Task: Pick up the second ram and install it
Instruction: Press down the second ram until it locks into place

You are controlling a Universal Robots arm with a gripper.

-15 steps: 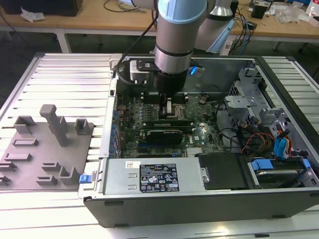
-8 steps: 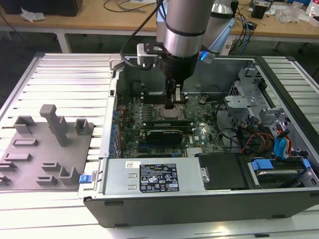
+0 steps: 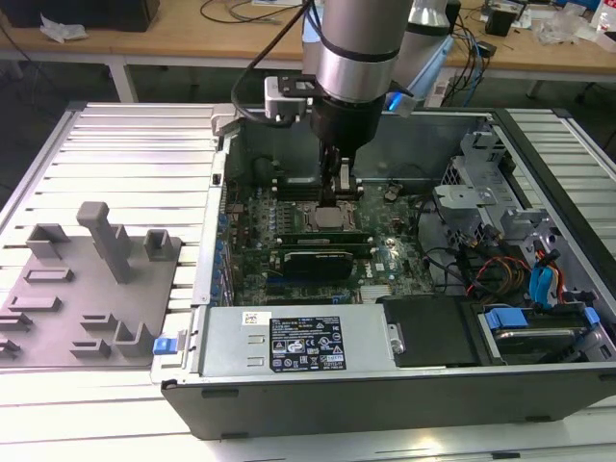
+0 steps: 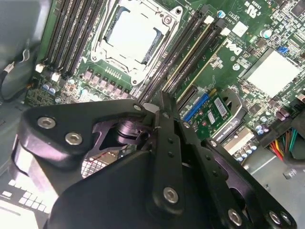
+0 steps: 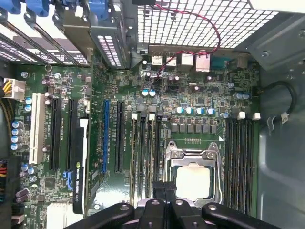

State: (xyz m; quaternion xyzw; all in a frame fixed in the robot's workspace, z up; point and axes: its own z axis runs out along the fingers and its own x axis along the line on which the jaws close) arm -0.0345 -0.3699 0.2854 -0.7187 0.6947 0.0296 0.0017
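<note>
A ram stick (image 3: 318, 235) sits seated in a slot just beside the processor socket (image 3: 322, 218), lying along the board. In the second wrist view its pale top edge (image 4: 188, 55) runs between the dark slots next to the socket (image 4: 131, 36). Whether this is the second stick I cannot tell.

The hand (image 3: 343, 192) hangs straight down inside the open computer case (image 3: 337, 375), low over the socket. In both wrist views (image 4: 162, 98) (image 5: 166, 191) its fingers are drawn in together with hardly any gap. Nothing is pinched between them.

Around it the green motherboard (image 5: 190, 95) lies flat in the case, with more memory slots on either side of the socket (image 5: 193, 181). A graphics card (image 3: 313, 262) sits just past the seated stick, and the silver power supply (image 3: 298, 342) lies along the near wall.

Toward the exterior view's left, a grey holder (image 3: 87, 279) with upright posts stands on the slatted bench (image 3: 125, 144), well apart from the hand.
</note>
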